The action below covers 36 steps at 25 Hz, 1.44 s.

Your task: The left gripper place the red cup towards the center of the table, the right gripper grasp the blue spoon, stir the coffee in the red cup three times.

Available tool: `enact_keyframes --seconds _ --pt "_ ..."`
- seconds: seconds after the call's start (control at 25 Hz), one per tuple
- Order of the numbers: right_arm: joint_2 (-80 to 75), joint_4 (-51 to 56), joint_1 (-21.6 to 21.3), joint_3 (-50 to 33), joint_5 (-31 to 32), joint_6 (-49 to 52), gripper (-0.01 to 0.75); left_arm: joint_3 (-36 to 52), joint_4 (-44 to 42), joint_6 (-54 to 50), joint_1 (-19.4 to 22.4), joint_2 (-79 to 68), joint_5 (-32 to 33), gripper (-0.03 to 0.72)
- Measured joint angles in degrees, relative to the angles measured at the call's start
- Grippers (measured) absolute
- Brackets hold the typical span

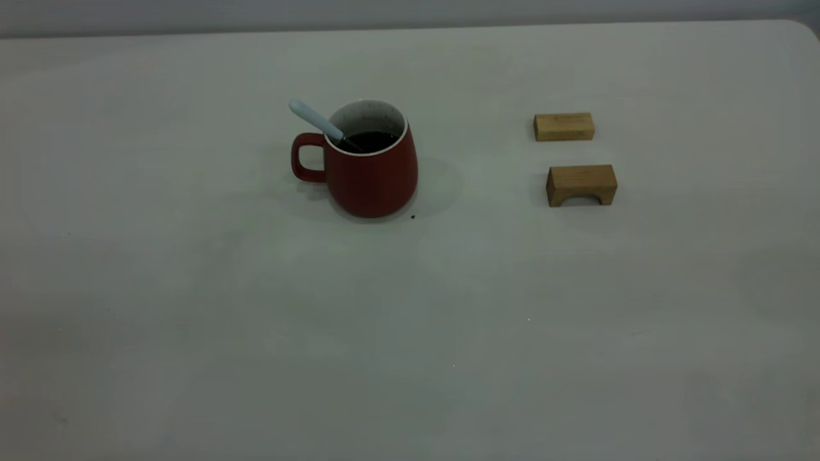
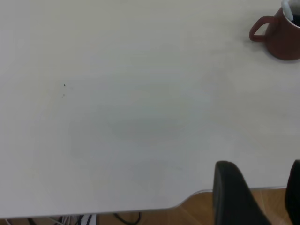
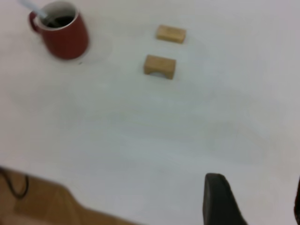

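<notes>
The red cup [image 1: 371, 166] stands upright a little left of the middle of the table [image 1: 410, 320], its handle pointing left. Dark coffee [image 1: 371, 141] fills it. The blue spoon [image 1: 314, 118] rests in the cup, leaning over the rim above the handle. Neither arm shows in the exterior view. In the left wrist view the left gripper [image 2: 262, 190] hangs open over the table's edge, far from the cup [image 2: 283, 37]. The right gripper [image 3: 258, 201] is also open, well away from the cup [image 3: 65, 35] and the spoon [image 3: 33, 8].
Two tan wooden blocks lie right of the cup: a flat one [image 1: 564, 126] and an arched one [image 1: 581, 184] nearer the front. A tiny dark speck [image 1: 412, 216] sits by the cup's base. Wooden floor and cables [image 2: 126, 218] show beyond the table edge.
</notes>
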State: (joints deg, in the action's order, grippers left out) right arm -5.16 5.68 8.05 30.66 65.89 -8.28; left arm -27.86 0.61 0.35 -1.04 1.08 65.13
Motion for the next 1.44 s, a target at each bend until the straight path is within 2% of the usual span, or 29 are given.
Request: enact_keyframes --seconds 0.28,1.44 --pt "3.9 -0.8 -4.2 -3.8 -0.8 1.3 0.42 0.0 0.0 0.0 0.0 0.0 0.0 0.351" --pt "4.0 -0.9 -4.4 -3.8 -0.8 1.7 0.42 0.0 0.0 0.0 0.0 0.0 0.0 0.351"
